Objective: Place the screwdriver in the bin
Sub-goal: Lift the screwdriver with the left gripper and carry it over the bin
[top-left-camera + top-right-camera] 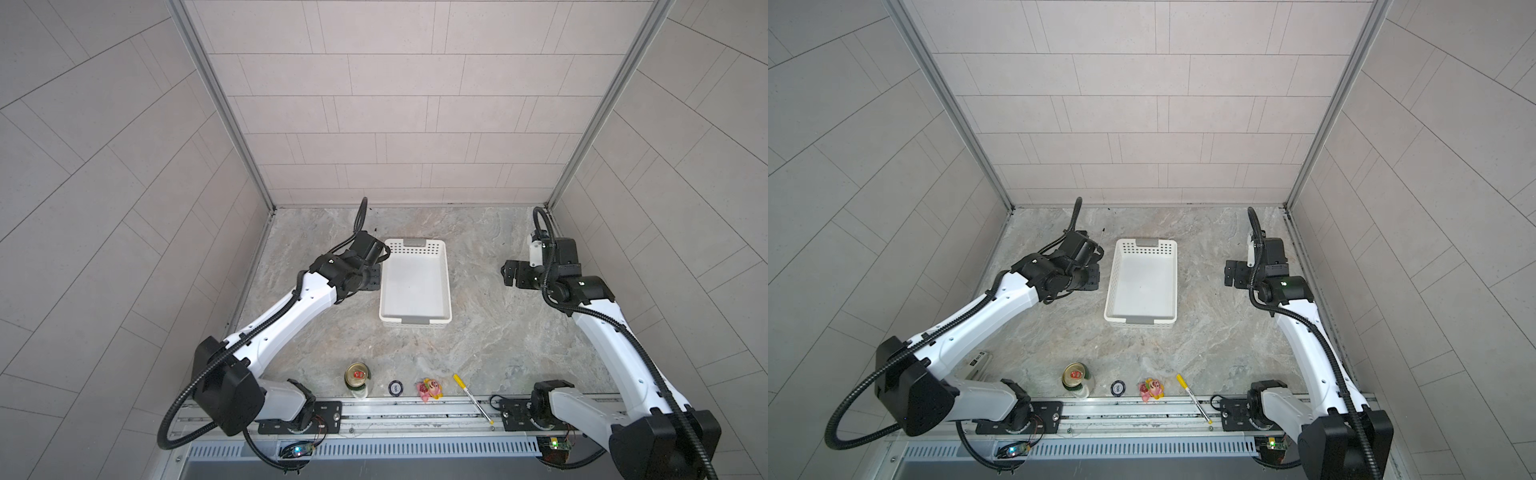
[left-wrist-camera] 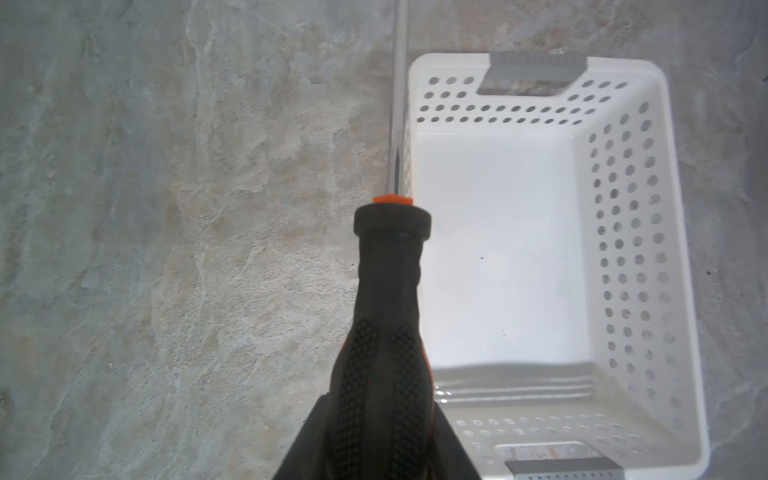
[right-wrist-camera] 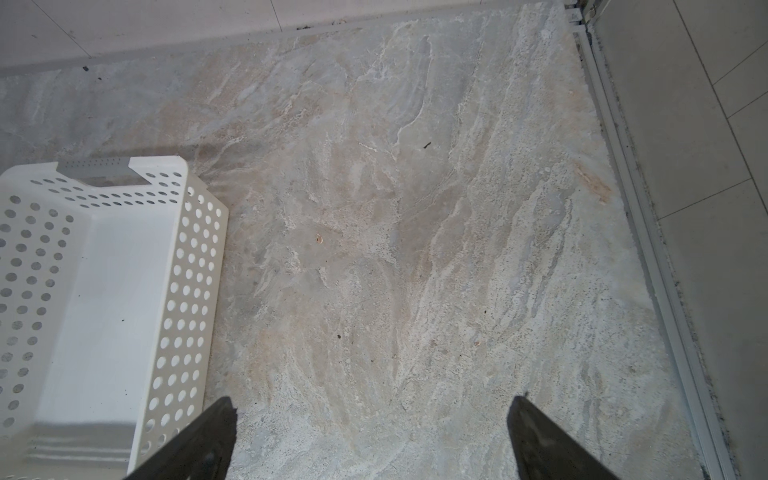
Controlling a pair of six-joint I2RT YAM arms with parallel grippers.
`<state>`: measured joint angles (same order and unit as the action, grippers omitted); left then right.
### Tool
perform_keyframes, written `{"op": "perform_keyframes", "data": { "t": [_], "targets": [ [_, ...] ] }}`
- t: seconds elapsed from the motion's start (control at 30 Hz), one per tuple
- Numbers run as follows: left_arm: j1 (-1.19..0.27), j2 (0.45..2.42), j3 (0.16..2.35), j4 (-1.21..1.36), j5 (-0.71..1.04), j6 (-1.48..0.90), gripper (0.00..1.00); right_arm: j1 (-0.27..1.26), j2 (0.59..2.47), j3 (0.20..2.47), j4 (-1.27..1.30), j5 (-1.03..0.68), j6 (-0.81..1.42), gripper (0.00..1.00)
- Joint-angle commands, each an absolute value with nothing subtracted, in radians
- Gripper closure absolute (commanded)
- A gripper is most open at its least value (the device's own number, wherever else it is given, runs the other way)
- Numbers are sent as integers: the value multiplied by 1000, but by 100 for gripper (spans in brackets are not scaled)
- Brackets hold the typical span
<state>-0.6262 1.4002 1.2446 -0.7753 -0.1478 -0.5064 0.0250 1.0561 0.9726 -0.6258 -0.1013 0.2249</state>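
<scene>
The left pincer (image 2: 382, 451) is clenched on the black textured handle of a slim screwdriver (image 2: 388, 291) with an orange collar. Its thin metal shaft points straight ahead of the pincer, above the grey marbled stone counter (image 2: 166, 249). Just beside that pincer sits the shallow white perforated plastic bin (image 2: 623, 199) with grey handle tabs. The shaft runs along its near long rim, and the handle is beside the bin, not in it. Beyond the bin, well apart, the right pincer (image 3: 372, 436) hangs released, jaws wide, over the counter. Far behind both pincers, by the arm bases, are a gold-topped can (image 1: 357, 376) and a yellow-capped pen (image 1: 471, 395).
</scene>
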Motion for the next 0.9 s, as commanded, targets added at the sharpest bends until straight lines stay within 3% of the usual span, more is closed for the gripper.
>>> {"op": "perform_keyframes", "data": {
  "t": [0.0, 0.23, 0.67, 0.87],
  "targets": [
    [-689, 1468, 1299, -772, -133, -541, 91, 20, 1034, 994, -651, -110, 213, 0],
    [-794, 1656, 1360, -690, -95, -549, 91, 15, 1025, 990, -664, -108, 202, 0],
    [-813, 1842, 1339, -559, -52, -502, 90, 2, 986, 963, -677, -98, 193, 0],
    [-815, 1848, 1282, -476, -89, -504, 78, -2, 981, 953, -677, -95, 194, 0]
  ]
}}
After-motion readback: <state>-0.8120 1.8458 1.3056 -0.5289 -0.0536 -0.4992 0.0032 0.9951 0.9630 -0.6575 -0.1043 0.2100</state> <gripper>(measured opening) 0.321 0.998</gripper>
